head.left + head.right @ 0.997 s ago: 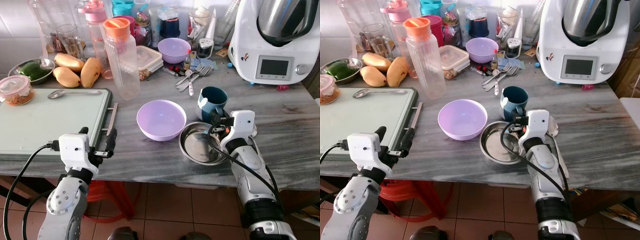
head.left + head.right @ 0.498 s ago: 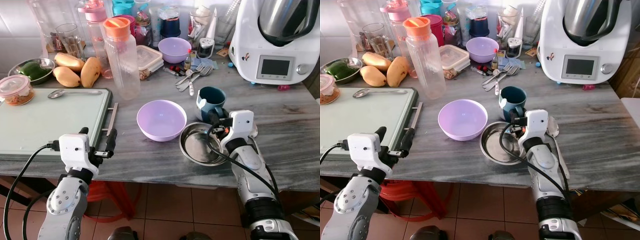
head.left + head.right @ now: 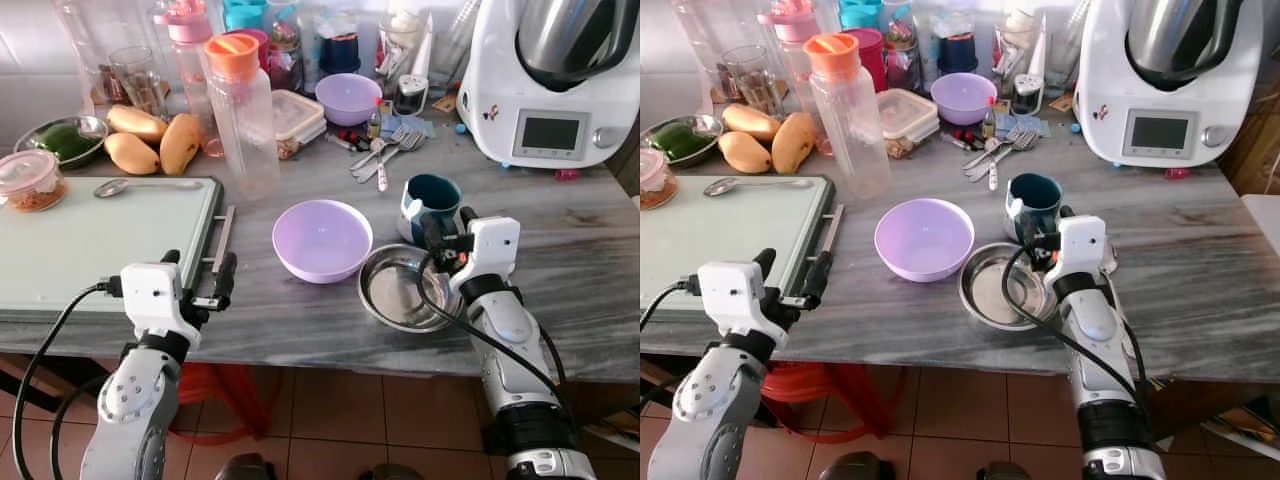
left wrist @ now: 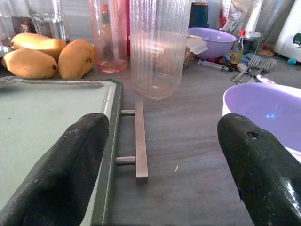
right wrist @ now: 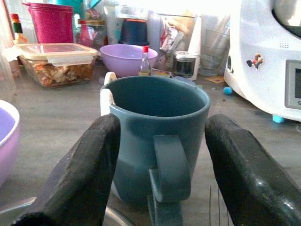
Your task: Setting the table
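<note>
A teal mug stands upright on the grey marble counter, behind a shallow steel bowl. My right gripper is open just above the steel bowl's far rim, its fingers on either side of the mug's handle and not touching it. A purple bowl sits left of the steel bowl. My left gripper hovers open at the counter's front edge, by the metal handle of a pale green tray that bears a spoon.
A tall bottle with an orange lid, mangoes, loose cutlery, a small purple bowl and a white kitchen machine crowd the back. A lidded food tub sits far left. Bare counter lies right of the mug.
My right gripper has risen a little and shifted slightly right at the teal mug. The left arm has shifted slightly at the tray's handle.
</note>
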Robot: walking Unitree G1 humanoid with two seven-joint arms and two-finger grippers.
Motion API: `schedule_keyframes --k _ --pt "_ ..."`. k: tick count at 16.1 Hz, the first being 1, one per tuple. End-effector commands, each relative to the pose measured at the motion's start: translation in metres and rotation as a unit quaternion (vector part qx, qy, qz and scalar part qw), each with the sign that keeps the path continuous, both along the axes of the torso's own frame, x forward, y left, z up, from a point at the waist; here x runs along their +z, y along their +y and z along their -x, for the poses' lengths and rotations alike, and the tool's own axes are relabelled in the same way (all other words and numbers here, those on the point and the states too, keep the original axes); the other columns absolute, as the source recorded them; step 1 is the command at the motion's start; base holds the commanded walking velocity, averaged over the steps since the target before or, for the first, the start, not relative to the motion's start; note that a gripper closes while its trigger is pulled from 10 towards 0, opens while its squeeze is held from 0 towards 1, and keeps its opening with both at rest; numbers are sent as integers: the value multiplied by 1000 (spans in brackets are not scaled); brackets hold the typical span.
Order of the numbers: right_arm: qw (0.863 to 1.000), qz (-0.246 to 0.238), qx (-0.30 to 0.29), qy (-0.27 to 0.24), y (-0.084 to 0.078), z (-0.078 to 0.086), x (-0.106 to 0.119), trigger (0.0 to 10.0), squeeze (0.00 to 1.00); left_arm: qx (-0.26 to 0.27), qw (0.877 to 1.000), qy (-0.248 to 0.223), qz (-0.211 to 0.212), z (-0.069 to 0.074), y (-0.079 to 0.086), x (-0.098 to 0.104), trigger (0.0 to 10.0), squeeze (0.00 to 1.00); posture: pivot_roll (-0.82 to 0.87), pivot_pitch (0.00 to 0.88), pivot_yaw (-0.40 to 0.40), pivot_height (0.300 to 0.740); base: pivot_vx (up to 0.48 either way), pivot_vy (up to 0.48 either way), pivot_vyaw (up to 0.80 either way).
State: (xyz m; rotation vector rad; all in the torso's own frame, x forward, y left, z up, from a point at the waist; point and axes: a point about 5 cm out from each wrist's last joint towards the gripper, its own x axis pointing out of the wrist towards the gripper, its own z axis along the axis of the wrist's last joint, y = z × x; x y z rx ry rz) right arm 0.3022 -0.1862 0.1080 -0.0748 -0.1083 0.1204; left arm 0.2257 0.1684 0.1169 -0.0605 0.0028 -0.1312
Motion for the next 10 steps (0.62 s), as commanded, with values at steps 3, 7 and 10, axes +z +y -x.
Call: schedule_keyframes --k 3,7,10 --pt "999 23 -1 -31 5 4 11 10000 1000 1 1000 -5 -2 -3 -1 0 10000 0 64 0 32 740 0 0 0" --pt "994 56 -27 -90 9 11 32 10000 1000 4 1000 -8 3 -7 -1 -1 10000 0 54 0 27 740 0 0 0" --pt "989 87 -46 -109 9 19 39 10000 1000 4 1000 -11 7 -11 -4 -2 10000 0 42 0 21 740 0 0 0"
